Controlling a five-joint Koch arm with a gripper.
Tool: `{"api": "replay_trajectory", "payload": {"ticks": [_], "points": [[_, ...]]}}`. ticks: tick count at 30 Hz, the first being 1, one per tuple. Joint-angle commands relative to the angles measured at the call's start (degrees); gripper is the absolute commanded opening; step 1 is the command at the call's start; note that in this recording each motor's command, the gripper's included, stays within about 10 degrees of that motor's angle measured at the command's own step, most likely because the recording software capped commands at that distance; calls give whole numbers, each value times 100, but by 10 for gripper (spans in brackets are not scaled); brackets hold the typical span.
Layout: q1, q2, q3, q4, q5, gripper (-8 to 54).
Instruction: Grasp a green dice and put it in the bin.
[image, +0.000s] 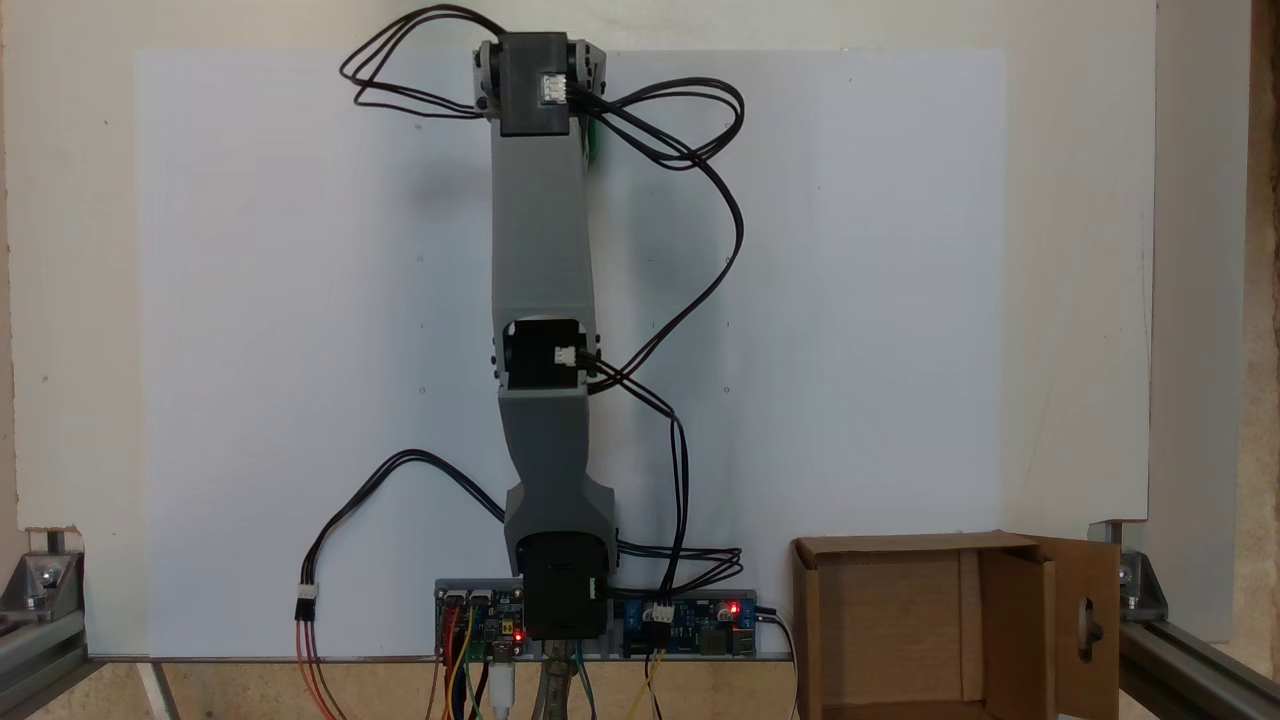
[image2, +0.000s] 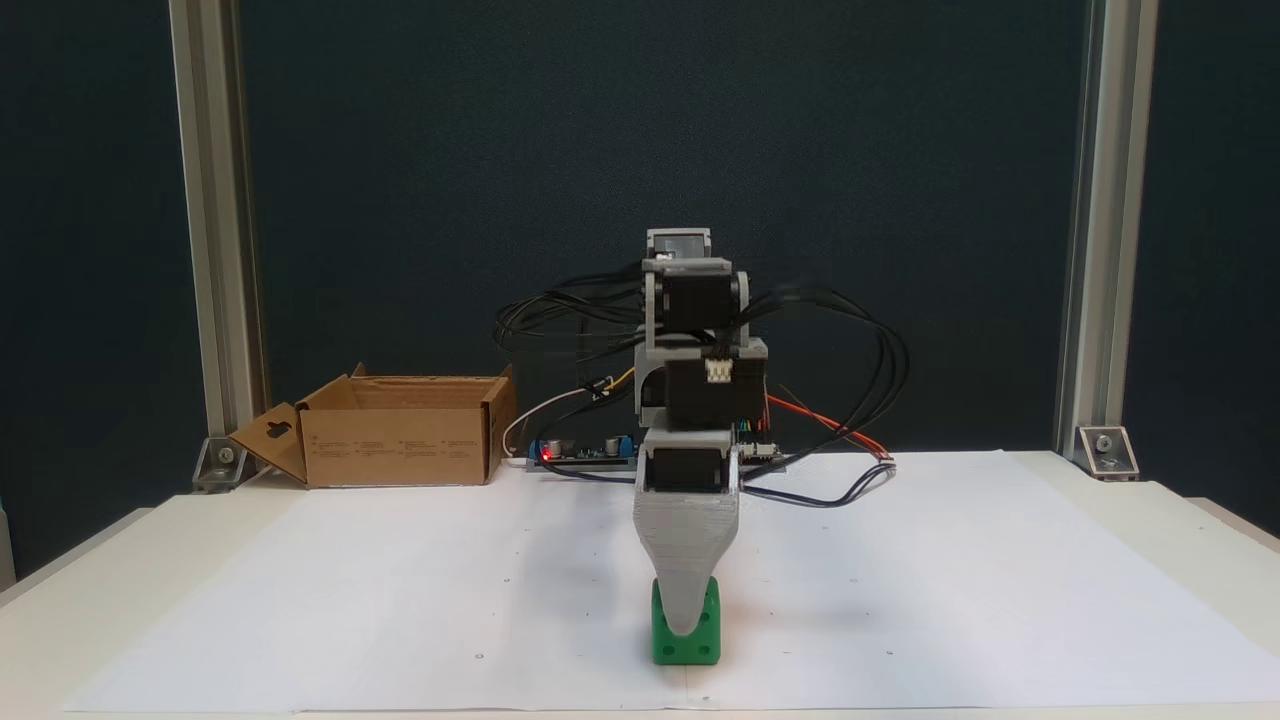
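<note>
The green dice (image2: 710, 622) rests on the white paper near the table's front edge in a fixed view; in the other, just a green sliver (image: 592, 142) of it peeks out beside the wrist. My gripper (image2: 686, 626) points straight down at the dice, and its grey front jaw covers the middle of the cube. The second jaw is hidden behind the first, so the gap cannot be seen. The bin (image2: 395, 447), a brown cardboard box with a slotted flap (image: 1085, 625), stands open beside the arm's base, far from the dice.
The arm stretches out fully from its base (image: 565, 595) across the white paper sheet (image: 300, 350). Circuit boards (image: 690, 615) and looping black cables (image: 700, 250) lie around the base. Aluminium frame posts (image2: 215, 250) stand at the table's back corners.
</note>
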Motion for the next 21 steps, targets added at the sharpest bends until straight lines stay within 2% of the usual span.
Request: {"api": "replay_trajectory", "payload": {"ticks": [1,21], "points": [[0,97,-88,-9,-264,432],[114,18,141,-9,-325,430]]}}
